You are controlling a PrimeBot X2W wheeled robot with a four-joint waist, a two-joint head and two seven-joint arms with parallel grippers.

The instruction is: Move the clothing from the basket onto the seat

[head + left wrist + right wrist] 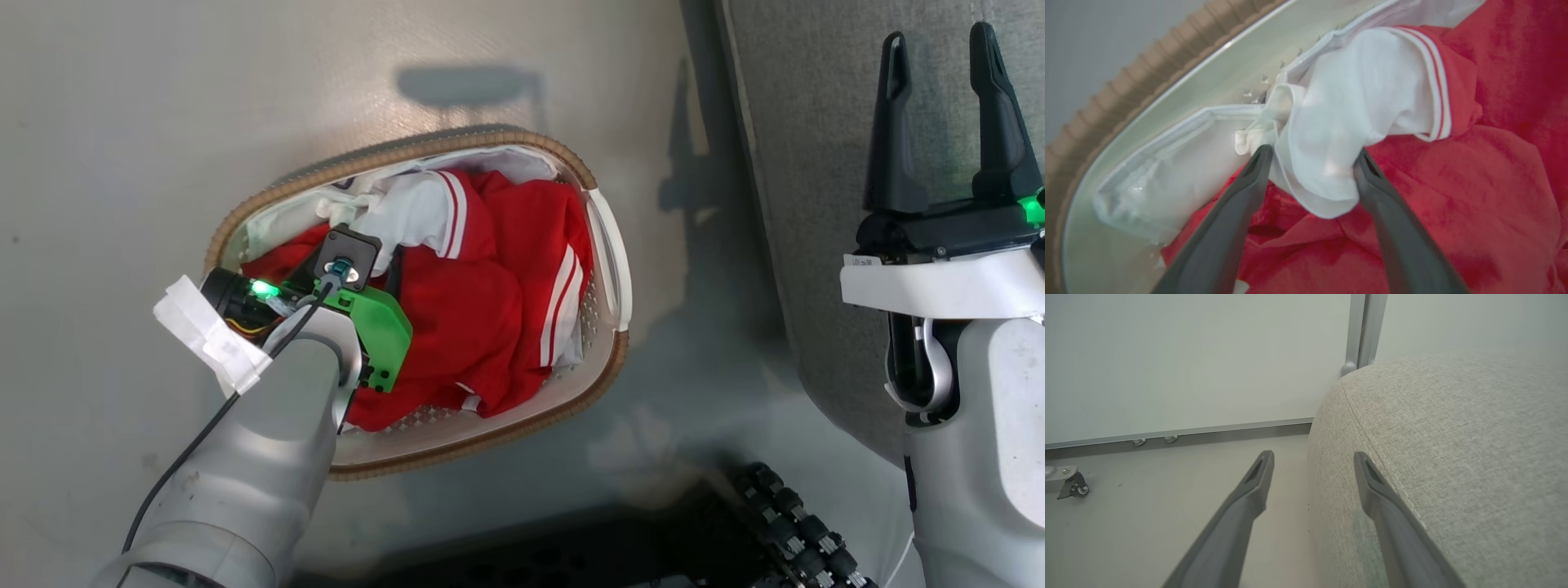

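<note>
Grasp step: I'm holding left gripper point(1313, 152) spread astride the white cuff point(1355, 102) of the striped garment point(1461, 81); next, clamping and lifting.

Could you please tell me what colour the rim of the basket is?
Brown, with a woven texture; the basket rim shows best in the head view.

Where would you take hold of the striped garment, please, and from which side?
By its white cuff: it stands bunched and raised above the red cloth. Come down from above, as the open left gripper now straddles it, keeping off the liner beside it.
</note>
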